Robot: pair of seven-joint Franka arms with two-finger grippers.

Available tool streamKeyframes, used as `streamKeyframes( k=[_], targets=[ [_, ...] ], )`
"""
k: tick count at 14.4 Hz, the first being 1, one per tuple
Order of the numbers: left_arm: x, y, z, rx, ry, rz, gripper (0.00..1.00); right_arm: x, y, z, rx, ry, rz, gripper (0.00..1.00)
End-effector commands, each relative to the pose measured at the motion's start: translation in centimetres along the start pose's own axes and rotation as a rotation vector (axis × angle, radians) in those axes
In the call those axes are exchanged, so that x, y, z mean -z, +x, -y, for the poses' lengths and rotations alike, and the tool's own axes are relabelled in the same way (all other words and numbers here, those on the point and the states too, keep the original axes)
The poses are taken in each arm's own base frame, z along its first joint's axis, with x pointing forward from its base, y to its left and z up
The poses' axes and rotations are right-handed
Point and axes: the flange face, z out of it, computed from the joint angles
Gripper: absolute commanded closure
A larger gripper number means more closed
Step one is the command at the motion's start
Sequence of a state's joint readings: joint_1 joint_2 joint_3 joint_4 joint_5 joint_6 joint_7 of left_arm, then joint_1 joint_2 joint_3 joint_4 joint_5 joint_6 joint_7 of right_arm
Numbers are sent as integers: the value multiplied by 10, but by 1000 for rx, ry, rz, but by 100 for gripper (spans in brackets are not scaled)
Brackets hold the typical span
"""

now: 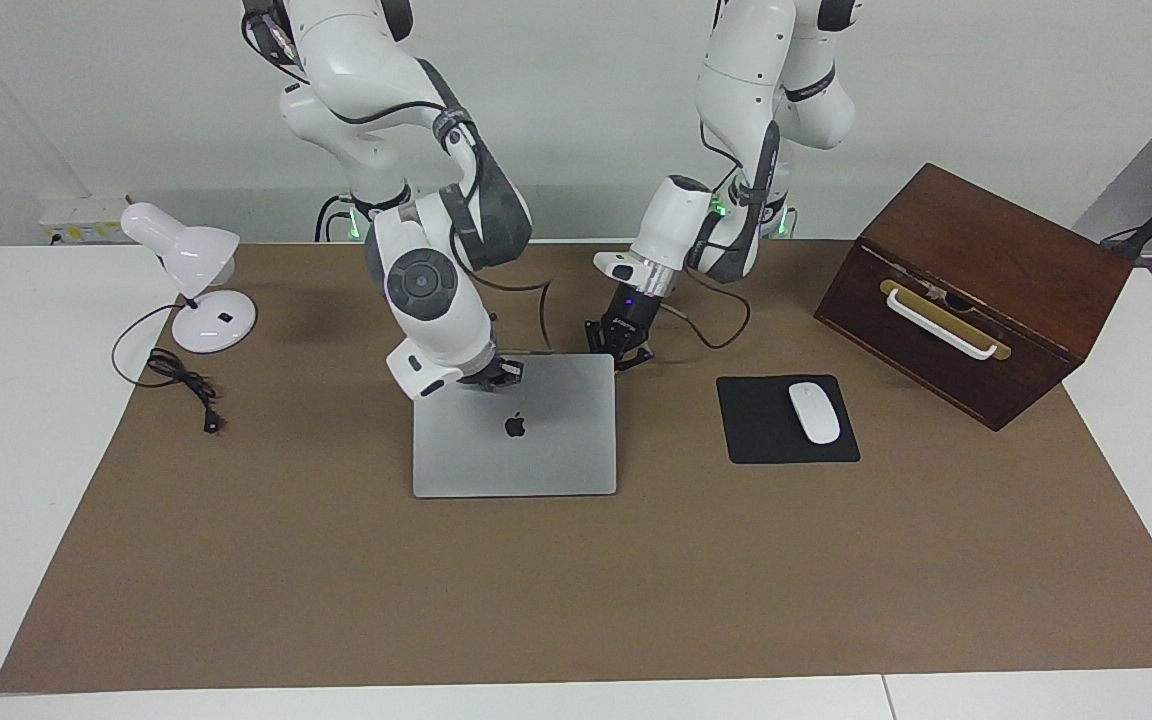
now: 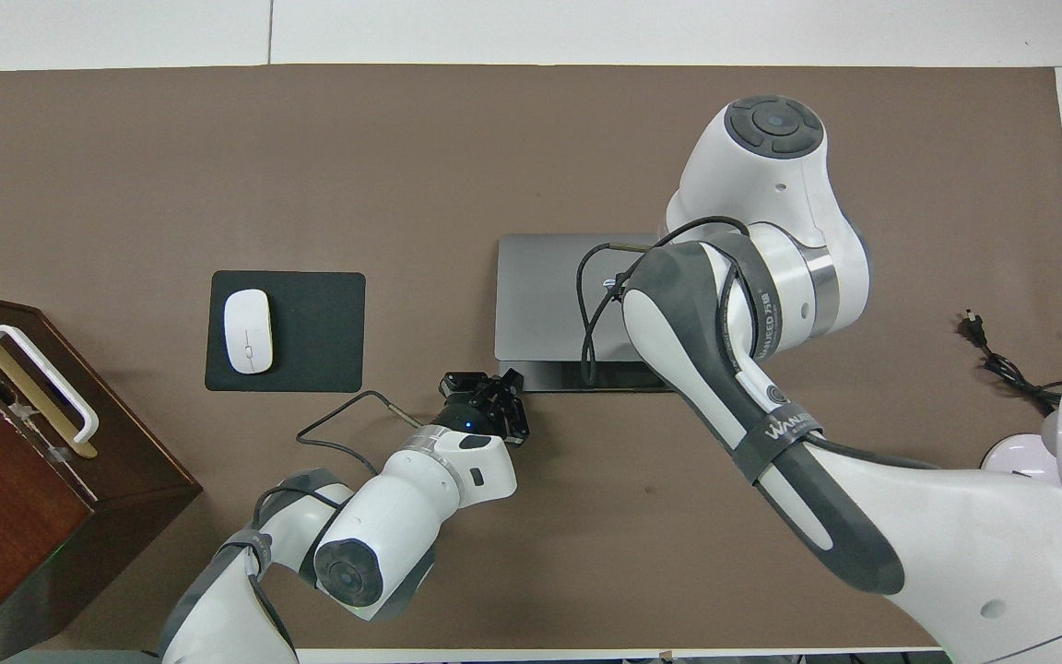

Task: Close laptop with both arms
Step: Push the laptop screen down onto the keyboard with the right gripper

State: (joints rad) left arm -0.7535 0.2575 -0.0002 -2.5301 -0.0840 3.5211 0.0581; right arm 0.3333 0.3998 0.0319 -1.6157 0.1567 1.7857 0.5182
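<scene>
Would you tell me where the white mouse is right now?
The white mouse lies on the black mouse pad, between the laptop and the wooden box, toward the left arm's end of the table.

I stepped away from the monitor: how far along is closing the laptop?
Mostly done: the laptop lid is nearly down, only a thin strip of base showing overhead. In hand: the right gripper presses the lid's edge; the left gripper sits at the corner. Left: the last bit of closing.

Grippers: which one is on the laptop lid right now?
The right gripper is on the laptop lid's raised edge; the left gripper sits beside the laptop's corner, off the lid.
</scene>
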Motion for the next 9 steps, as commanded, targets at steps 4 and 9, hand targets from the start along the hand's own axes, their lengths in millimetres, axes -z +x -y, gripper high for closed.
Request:
streamKeyframes(
  k=[4,9],
  targets=[
    [-7,-39,6,-17,12,96,100,-24,-6,-8,30,27,-10,100],
    [-7,-39,6,-16,13,97,100,-37,-4,-9,28,33,-27,100]
  ],
)
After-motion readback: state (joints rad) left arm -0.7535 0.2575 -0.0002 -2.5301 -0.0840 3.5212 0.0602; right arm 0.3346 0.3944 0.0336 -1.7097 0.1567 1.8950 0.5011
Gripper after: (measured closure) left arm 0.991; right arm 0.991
